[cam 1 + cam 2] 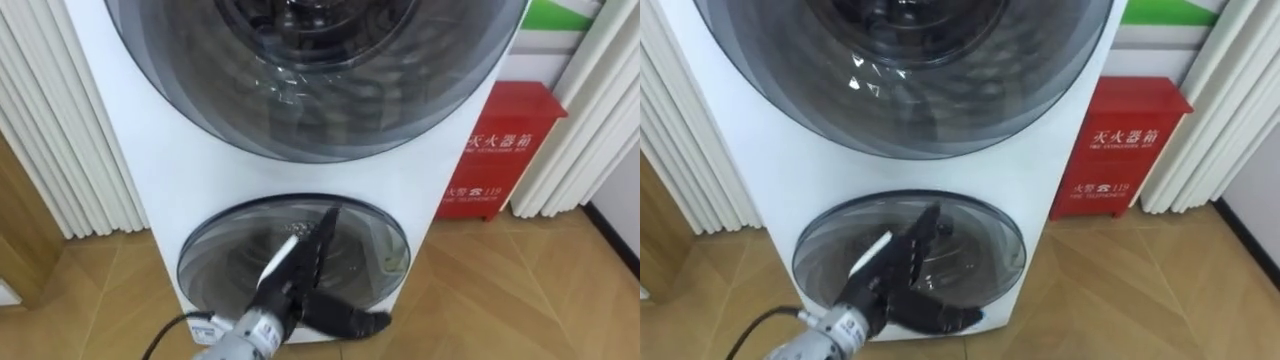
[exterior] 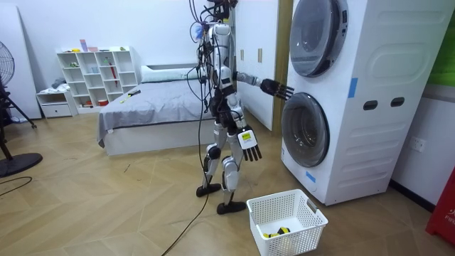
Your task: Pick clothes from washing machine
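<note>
Wood floor (image 2: 106, 206); white, glass-doored washing machine (image 2: 355, 99)

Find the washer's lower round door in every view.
Left eye view: lower door, bottom centre, behind the left hand.
Right eye view: lower door, bottom, left of centre.
Room view: lower door, right of centre.
Shared landmark: upper door directly above it.
</note>
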`<state>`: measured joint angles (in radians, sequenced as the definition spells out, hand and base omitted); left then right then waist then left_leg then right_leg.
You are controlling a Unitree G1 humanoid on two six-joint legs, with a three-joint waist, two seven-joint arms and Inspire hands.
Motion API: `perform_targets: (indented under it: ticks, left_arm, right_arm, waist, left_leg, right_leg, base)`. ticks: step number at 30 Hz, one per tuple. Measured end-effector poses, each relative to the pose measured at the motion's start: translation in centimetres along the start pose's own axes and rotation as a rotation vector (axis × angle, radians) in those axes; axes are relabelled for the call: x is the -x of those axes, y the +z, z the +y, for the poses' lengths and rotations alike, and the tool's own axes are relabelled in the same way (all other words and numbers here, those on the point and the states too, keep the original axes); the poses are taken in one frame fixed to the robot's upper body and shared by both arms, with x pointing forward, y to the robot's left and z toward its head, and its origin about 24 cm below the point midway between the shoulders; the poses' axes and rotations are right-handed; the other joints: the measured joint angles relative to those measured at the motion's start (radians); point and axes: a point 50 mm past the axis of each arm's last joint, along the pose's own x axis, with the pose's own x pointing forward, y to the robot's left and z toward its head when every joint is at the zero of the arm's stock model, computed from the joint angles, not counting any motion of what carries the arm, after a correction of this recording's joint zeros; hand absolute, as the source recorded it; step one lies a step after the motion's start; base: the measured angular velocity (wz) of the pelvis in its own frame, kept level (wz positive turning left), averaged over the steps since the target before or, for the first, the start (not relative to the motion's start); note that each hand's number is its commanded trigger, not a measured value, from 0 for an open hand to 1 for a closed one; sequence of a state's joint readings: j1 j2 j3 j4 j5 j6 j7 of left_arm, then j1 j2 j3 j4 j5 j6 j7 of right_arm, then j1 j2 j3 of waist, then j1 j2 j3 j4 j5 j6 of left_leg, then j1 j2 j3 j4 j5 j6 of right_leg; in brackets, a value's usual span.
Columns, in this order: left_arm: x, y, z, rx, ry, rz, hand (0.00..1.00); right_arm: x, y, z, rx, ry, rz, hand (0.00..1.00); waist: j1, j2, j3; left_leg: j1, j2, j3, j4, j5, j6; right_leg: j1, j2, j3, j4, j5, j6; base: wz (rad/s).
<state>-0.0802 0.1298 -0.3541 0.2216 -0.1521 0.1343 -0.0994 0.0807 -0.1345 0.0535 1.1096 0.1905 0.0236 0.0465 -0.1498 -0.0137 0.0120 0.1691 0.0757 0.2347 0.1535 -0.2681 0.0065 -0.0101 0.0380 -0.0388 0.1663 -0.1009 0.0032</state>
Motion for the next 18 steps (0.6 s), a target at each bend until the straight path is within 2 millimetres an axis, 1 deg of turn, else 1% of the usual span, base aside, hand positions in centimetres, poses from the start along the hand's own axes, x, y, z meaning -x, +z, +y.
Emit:
perform_targets:
  ticks: [1, 2, 3, 4, 5, 6, 7, 8, 9, 10, 11, 13, 14, 15, 18]
  left_arm:
    - [0.2, -1.1, 0.2, -0.004, 0.010, 0.036, 0.00]
    - [0.6, -3.5, 0.5, -0.006, 0.031, 0.118, 0.00]
    - [1.6, -6.3, 0.8, -0.017, 0.053, 0.230, 0.00]
    - [2.9, -8.8, 1.2, -0.020, 0.079, 0.328, 0.00]
    - [3.6, -10.0, 1.4, -0.016, 0.096, 0.376, 0.00]
    - [5.1, -12.4, 1.8, -0.006, 0.140, 0.474, 0.00]
    - [7.1, -14.5, 2.4, 0.008, 0.199, 0.565, 0.00]
    - [8.2, -15.5, 2.6, 0.013, 0.228, 0.607, 0.00]
    - [10.3, -17.4, 3.2, 0.042, 0.296, 0.685, 0.00]
    - [12.3, -18.9, 3.6, 0.074, 0.369, 0.762, 0.00]
    - [13.2, -19.6, 3.7, 0.088, 0.403, 0.798, 0.00]
    - [16.7, -21.5, 4.3, 0.139, 0.524, 0.912, 0.00]
    - [17.4, -21.8, 4.4, 0.155, 0.555, 0.931, 0.00]
    - [18.7, -22.3, 4.5, 0.173, 0.609, 0.965, 0.00]
    - [20.9, -23.1, 3.9, 0.196, 0.693, 1.029, 0.00]
  right_arm:
    - [0.0, -0.1, -0.1, -0.002, -0.001, 0.001, 0.00]
    - [0.1, -0.2, -0.2, -0.002, -0.004, 0.005, 0.00]
    - [0.1, -0.5, -0.3, -0.001, -0.007, 0.009, 0.00]
    - [0.2, -0.6, -0.3, -0.003, -0.007, 0.009, 0.00]
    - [0.2, -0.6, -0.3, -0.004, -0.008, 0.009, 0.00]
    - [0.2, -0.6, -0.4, -0.005, -0.010, 0.010, 0.00]
    - [0.2, -0.8, -0.4, -0.003, -0.010, 0.017, 0.00]
    - [0.2, -0.9, -0.4, -0.005, -0.011, 0.021, 0.00]
    - [0.3, -1.3, -0.6, -0.016, -0.014, 0.029, 0.00]
    - [0.3, -1.6, -0.7, -0.030, -0.016, 0.033, 0.00]
    - [0.4, -1.7, -0.8, -0.036, -0.018, 0.036, 0.00]
    - [0.5, -2.2, -0.9, -0.053, -0.024, 0.047, 0.00]
    - [0.5, -2.3, -0.9, -0.056, -0.025, 0.050, 0.00]
    - [0.6, -2.6, -0.9, -0.067, -0.025, 0.058, 0.00]
    - [0.6, -3.0, -0.8, -0.093, -0.024, 0.071, 0.00]
  waist:
    - [0.003, 0.002, -0.0015]
    - [0.014, 0.006, -0.0037]
    - [0.018, 0.009, -0.0095]
    - [0.018, 0.009, -0.0102]
    - [0.021, 0.008, -0.0099]
    - [0.036, 0.007, -0.0096]
    - [0.045, 0.004, -0.0084]
    - [0.046, 0.002, -0.0086]
    - [0.053, 0.000, -0.0097]
    - [0.069, -0.002, -0.0096]
    - [0.076, -0.003, -0.0096]
    - [0.112, -0.004, -0.0096]
    - [0.117, -0.006, -0.0096]
    - [0.126, -0.007, -0.0085]
    - [0.136, -0.013, -0.0050]
  left_leg:
    - [0.004, 0.000, 0.000, 0.000, 0.000, 0.000]
    - [0.019, 0.001, 0.000, -0.001, 0.000, 0.000]
    - [0.025, 0.002, -0.002, -0.001, 0.000, 0.000]
    - [0.026, 0.003, -0.003, -0.001, 0.000, 0.000]
    - [0.026, 0.003, -0.003, 0.000, 0.000, 0.000]
    - [0.028, 0.003, -0.002, -0.001, 0.000, 0.000]
    - [0.031, 0.004, -0.002, -0.001, 0.000, 0.000]
    - [0.030, 0.004, -0.002, -0.001, 0.000, 0.000]
    - [0.031, 0.004, -0.001, -0.003, 0.000, 0.000]
    - [0.033, 0.004, -0.001, -0.004, 0.000, -0.001]
    - [0.033, 0.003, -0.001, -0.004, 0.000, -0.001]
    - [0.037, 0.002, -0.001, -0.005, 0.000, -0.001]
    - [0.037, 0.002, -0.001, -0.005, 0.000, -0.001]
    - [0.038, 0.000, -0.002, -0.006, 0.000, -0.001]
    - [0.036, -0.003, -0.012, -0.007, -0.001, -0.001]
  right_leg:
    - [0.002, 0.001, 0.004, 0.000, 0.000, 0.000]
    - [0.013, 0.005, 0.010, 0.000, 0.000, 0.000]
    - [0.018, 0.007, 0.010, 0.000, 0.000, 0.000]
    - [0.019, 0.007, 0.008, 0.000, -0.001, -0.001]
    - [0.019, 0.007, 0.008, 0.000, -0.001, -0.001]
    - [0.020, 0.008, 0.008, -0.001, -0.001, -0.002]
    - [0.022, 0.009, 0.007, -0.004, -0.001, -0.002]
    - [0.026, 0.008, 0.003, -0.009, -0.001, -0.003]
    - [0.031, 0.007, -0.003, -0.017, 0.000, -0.004]
    - [0.031, 0.007, -0.003, -0.016, 0.000, -0.004]
    - [0.031, 0.007, -0.003, -0.016, 0.000, -0.004]
    - [0.032, 0.006, 0.000, -0.016, 0.000, -0.005]
    - [0.032, 0.005, -0.001, -0.016, 0.000, -0.005]
    - [0.031, 0.003, -0.003, -0.015, 0.001, -0.005]
    - [0.030, 0.000, -0.004, -0.015, 0.001, -0.005]
  base:
    - [-0.18]
    - [-0.23]
    - [-0.17]
    - [0.00]
    - [0.00]
    - [-0.06]
    - [-0.04]
    - [0.10]
    - [0.12]
    - [0.09]
    - [0.00]
    - [0.00]
    - [0.00]
    - [0.05]
    - [0.06]
